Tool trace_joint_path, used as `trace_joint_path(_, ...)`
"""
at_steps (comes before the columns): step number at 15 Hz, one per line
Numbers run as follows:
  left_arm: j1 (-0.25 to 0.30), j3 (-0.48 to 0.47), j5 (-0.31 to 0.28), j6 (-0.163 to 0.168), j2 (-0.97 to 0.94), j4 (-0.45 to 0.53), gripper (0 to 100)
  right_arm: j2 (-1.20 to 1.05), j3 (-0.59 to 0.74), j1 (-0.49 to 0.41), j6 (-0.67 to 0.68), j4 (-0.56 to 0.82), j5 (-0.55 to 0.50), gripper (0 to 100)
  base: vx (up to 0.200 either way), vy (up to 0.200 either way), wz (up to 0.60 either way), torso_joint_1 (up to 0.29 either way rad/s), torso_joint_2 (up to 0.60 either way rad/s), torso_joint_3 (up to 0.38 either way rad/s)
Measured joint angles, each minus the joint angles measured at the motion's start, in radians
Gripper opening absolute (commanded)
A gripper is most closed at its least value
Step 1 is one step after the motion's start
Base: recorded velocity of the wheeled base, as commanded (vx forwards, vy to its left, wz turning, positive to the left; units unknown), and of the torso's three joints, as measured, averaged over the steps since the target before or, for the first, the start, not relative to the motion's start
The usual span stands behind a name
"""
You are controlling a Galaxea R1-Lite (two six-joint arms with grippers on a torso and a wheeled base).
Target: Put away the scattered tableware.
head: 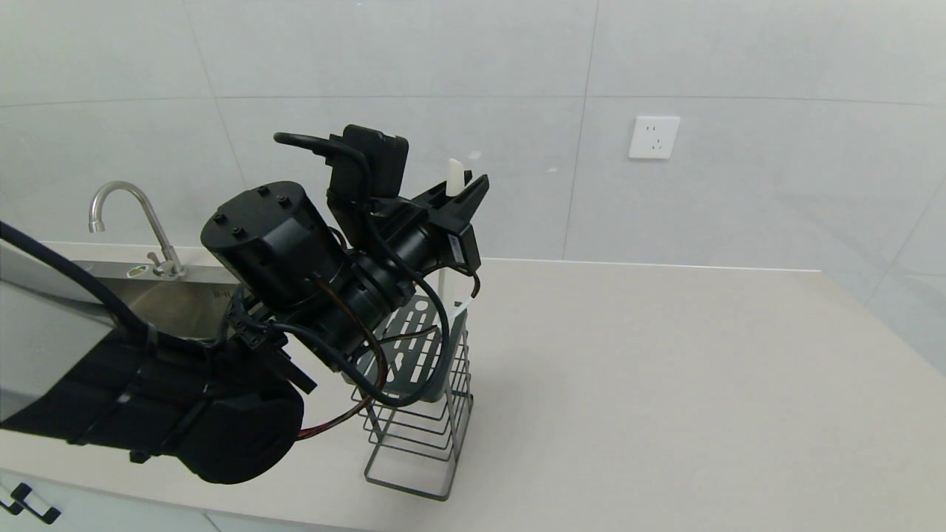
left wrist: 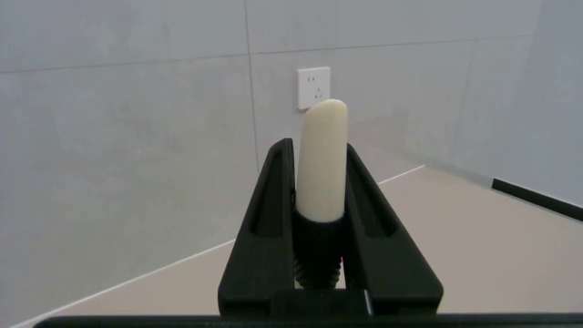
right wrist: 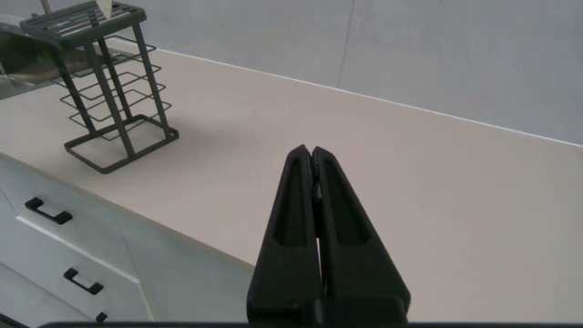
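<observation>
Holding a pale utensil (head: 455, 171) upright, the left claw (head: 464, 193) hangs just above the wire rack (head: 414, 436) in the head view. Its 2 fingers are clamped on the utensil's upper part, and the rounded end pokes out above them. A thin white stem runs down from the claw toward the rack's slotted top. Cables and the wrist hide its lower end, so I cannot tell whether it has entered a slot. The rack stands on the counter (head: 665, 369) beside the sink (head: 170, 303) and tap (head: 118, 185).

From the left wrist, the left claw (left wrist: 321, 196) squeezes the cream handle (left wrist: 323, 155) between both fingers, with the handle standing straight up the middle. A wall socket (left wrist: 314, 87) sits behind it.

From the right wrist, the right claw (right wrist: 315, 159) is pressed shut with nothing in it, over bare counter (right wrist: 437, 182) well apart from the rack (right wrist: 105, 82). Drawers (right wrist: 55, 246) show below the counter's edge.

The step in hand looks like stowing this 1 utensil in the rack. The next move likely calls for keeping the stem vertical and lining it over a slot. The left arm would then lower it until the rack takes the weight, and only then let the fingers part. A tilted stem could catch on the top plate or nudge the light rack.
</observation>
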Motion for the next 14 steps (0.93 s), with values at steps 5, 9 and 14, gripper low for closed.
trace_joint_path(5, 0.006, 0.004, -0.001, 0.0, 0.005, -0.006, 0, 0.0, 0.0, 0.0, 0.0, 0.0, 0.0, 0, 0.0, 0.0, 0.0, 0.0, 0.0, 0.0)
trace_joint_path(9, 0.002, 0.017, 0.001, 0.0, 0.009, -0.009, 0, 0.001, 0.0, 0.0, 0.001, 0.0, -0.001, 0, 0.0, 0.0, 0.0, 0.0, 0.0, 0.0)
trace_joint_path(14, -0.009, 0.021, 0.063, 0.0, 0.017, -0.001, 0, 0.001, 0.0, 0.0, 0.001, 0.0, -0.001, 0, 0.0, 0.0, 0.0, 0.0, 0.0, 0.0)
